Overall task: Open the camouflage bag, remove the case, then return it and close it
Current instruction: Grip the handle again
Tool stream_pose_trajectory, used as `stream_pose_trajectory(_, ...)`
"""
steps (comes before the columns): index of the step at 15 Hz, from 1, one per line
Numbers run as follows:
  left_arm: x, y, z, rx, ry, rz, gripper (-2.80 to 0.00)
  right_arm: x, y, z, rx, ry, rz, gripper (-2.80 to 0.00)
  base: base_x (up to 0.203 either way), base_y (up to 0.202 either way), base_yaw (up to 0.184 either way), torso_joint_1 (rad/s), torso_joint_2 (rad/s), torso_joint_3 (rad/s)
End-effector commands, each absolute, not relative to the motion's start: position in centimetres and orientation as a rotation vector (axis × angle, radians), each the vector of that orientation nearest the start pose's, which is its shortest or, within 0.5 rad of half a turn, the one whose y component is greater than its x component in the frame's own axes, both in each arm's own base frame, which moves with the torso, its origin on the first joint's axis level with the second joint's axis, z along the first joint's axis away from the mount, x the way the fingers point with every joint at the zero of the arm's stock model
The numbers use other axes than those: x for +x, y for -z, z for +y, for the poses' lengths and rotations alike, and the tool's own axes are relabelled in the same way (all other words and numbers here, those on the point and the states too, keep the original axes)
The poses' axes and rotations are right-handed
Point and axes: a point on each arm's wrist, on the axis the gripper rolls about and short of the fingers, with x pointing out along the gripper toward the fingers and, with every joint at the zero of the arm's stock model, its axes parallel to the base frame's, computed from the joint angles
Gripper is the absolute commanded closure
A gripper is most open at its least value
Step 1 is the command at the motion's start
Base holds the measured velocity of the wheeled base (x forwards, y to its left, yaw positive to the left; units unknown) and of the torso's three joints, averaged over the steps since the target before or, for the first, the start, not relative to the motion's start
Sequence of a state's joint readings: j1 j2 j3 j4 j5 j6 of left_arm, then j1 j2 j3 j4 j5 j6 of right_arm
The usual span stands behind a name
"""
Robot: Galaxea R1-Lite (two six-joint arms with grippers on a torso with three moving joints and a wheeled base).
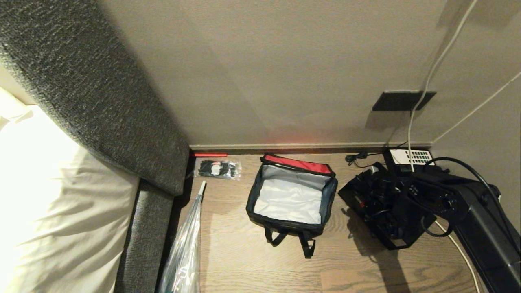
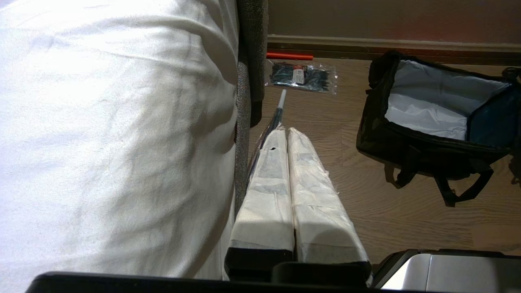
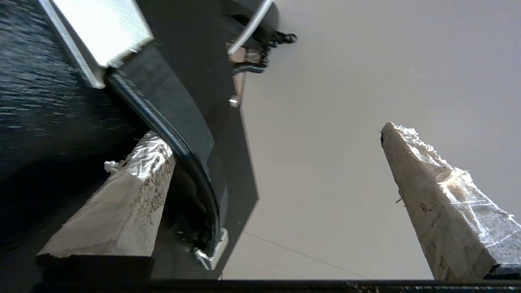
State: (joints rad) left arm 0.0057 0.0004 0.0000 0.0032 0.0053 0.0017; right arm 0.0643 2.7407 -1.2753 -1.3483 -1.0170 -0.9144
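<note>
Head view: one camouflage bag [image 1: 291, 198] sits open on the wooden floor [image 1: 252, 260], red lid lining folded back toward the wall, silver-grey interior bare. Two black strap handles hang from its front edge. One case [image 1: 366, 203], black with a small red knob, lies on the floor just right of the bag, apart from it. Right claw [image 1: 380, 211] is over the case; exact contact cannot be told in this view.

Right wrist view: right claw [image 3: 285, 195] fingers spread wide, two taped pads, one finger [image 3: 122, 203] against the dark case edge [image 3: 49, 101], the other free beside it. Nothing is gripped.

Left wrist view: left claw [image 2: 290, 134] parked beside the bed [image 2: 114, 134], its two pads pressed together, holding nothing; the bag lies well to one side of it.

Also counted: one clear packet [image 1: 217, 169] of black items near the wall, one telephone [image 1: 409, 156] beyond the case.
</note>
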Motion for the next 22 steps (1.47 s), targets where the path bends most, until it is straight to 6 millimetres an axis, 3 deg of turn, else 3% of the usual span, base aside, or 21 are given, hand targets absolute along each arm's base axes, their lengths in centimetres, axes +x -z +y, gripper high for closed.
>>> stream_pose_trajectory(1,-2.3,-7.5,0.0,0.002,-0.012,0.003,0.0,46.3,4.9,0.5,-0.895,0.871,0.521,-2.8,0.0,0.0,0.0,0.0,0.0,0.0)
stream_pose_trajectory(8,-2.3,-7.4,0.0,0.002,-0.012,0.004,0.0,47.2,3.2,-0.8,-0.913,0.896,0.568,-2.8,0.0,0.0,0.0,0.0,0.0,0.0)
stream_pose_trajectory(12,-2.3,-7.4,0.0,0.002,-0.012,0.005,0.0,46.8,4.2,-1.3,-0.936,0.884,0.615,-2.8,0.0,0.0,0.0,0.0,0.0,0.0)
stream_pose_trajectory(17,-2.3,-7.4,0.0,0.002,-0.012,0.005,0.0,45.4,7.0,-1.2,-1.01,0.827,0.709,-2.8,0.0,0.0,0.0,0.0,0.0,0.0)
stream_pose_trajectory(22,-2.3,-7.5,0.0,0.002,-0.012,0.003,0.0,47.2,7.7,-1.2,-0.978,0.883,0.671,-2.8,0.0,0.0,0.0,0.0,0.0,0.0)
